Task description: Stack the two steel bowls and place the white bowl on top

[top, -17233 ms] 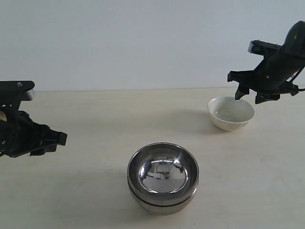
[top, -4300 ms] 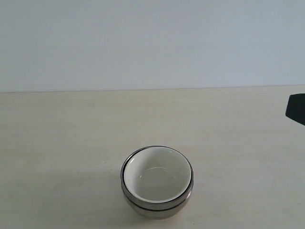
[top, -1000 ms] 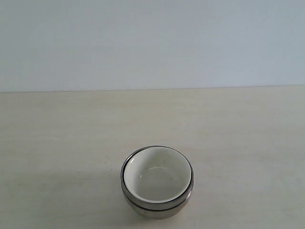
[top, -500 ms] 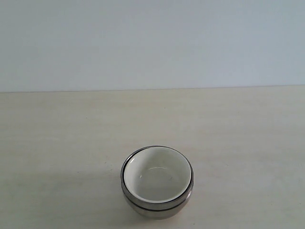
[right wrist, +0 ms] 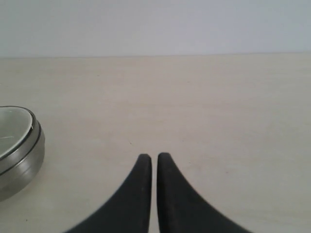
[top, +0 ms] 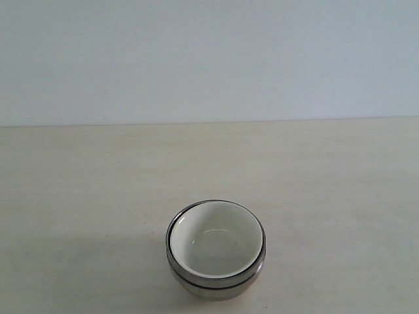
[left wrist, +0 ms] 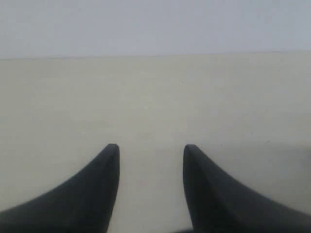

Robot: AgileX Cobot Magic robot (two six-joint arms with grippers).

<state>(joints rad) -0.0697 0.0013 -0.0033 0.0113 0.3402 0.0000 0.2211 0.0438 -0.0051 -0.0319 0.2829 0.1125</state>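
The two steel bowls (top: 216, 282) stand nested one inside the other near the front middle of the table, and the white bowl (top: 216, 242) sits inside the upper one. Neither arm shows in the exterior view. In the left wrist view my left gripper (left wrist: 151, 146) is open over bare table, with nothing between its fingers. My right gripper (right wrist: 154, 156) is shut and empty; its view catches the edge of the steel bowls (right wrist: 22, 162) with the white bowl (right wrist: 8, 133) in them, well off to one side of the fingertips.
The pale wooden table (top: 98, 176) runs back to a plain light wall (top: 209, 59). Nothing else stands on it.
Nothing has moved in the last second. Earlier, the white bowl stood apart at the back right with both arms in view; now it sits in the steel stack and the arms are out of the exterior view.
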